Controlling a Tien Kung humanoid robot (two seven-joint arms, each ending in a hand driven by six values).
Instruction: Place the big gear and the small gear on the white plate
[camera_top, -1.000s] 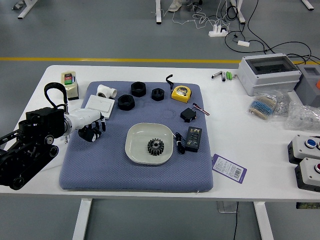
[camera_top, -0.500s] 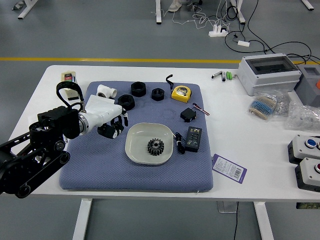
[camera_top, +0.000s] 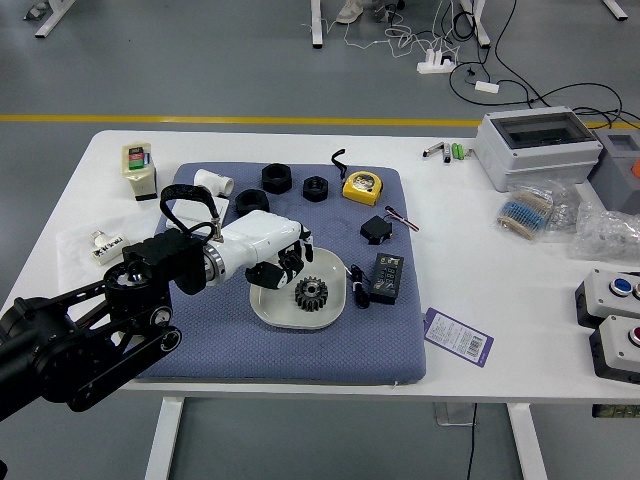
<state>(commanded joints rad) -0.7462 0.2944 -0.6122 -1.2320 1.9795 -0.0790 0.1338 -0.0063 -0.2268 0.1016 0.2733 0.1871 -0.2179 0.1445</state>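
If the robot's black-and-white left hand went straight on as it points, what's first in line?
Probably the small, boxy black block beyond the plate, given the left hand's rightward aim. Height is unclear; if low, the white plate's raised rim could come first.

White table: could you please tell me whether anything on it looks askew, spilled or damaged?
I can see no spill or damage. Only the flat purple-and-white printed card looks slightly askew: it lies slanted at the right edge of the blue textured mat, out of line with it.
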